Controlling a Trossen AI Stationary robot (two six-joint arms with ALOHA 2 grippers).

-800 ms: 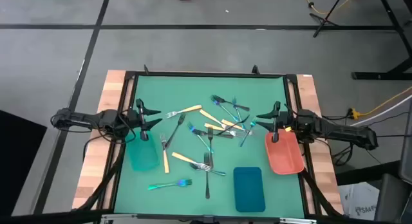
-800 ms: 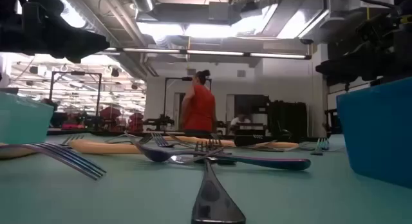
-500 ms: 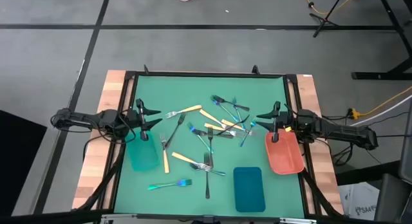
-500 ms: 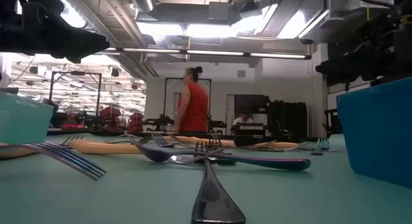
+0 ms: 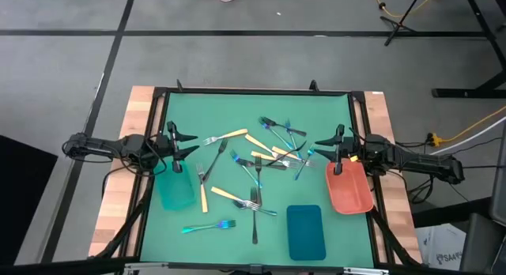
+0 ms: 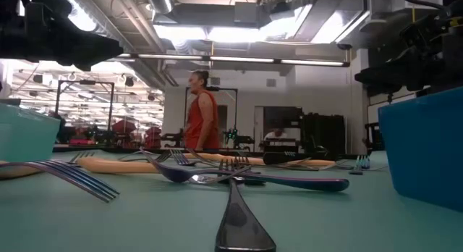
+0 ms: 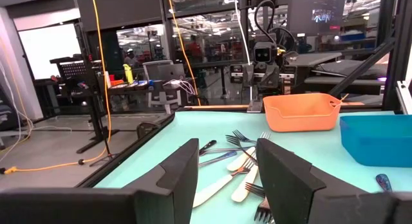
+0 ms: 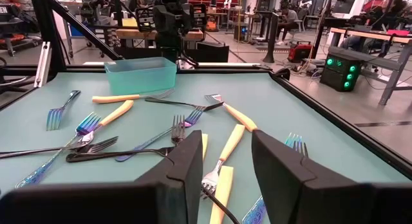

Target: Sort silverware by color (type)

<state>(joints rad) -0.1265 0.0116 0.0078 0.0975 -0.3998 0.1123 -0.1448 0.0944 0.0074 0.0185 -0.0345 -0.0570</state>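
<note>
Bright ceiling lights [image 6: 217, 31] glare in the low view. The nearest fork [image 6: 242, 227] there looks blurred, perhaps out of focus.

Silverware [image 5: 253, 168] lies scattered on the table [image 5: 237, 109] between three trays [image 5: 306, 231]

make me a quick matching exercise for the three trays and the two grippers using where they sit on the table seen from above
Things:
1. teal tray
2. blue tray
3. salmon tray
4. iridescent fork lying alone

Places:
A. near edge, right of centre
B. left side, just below the left gripper
C. near-left area, between the teal and blue trays
D. right side, just below the right gripper

Pairs: 1-B, 2-A, 3-D, 4-C
</note>
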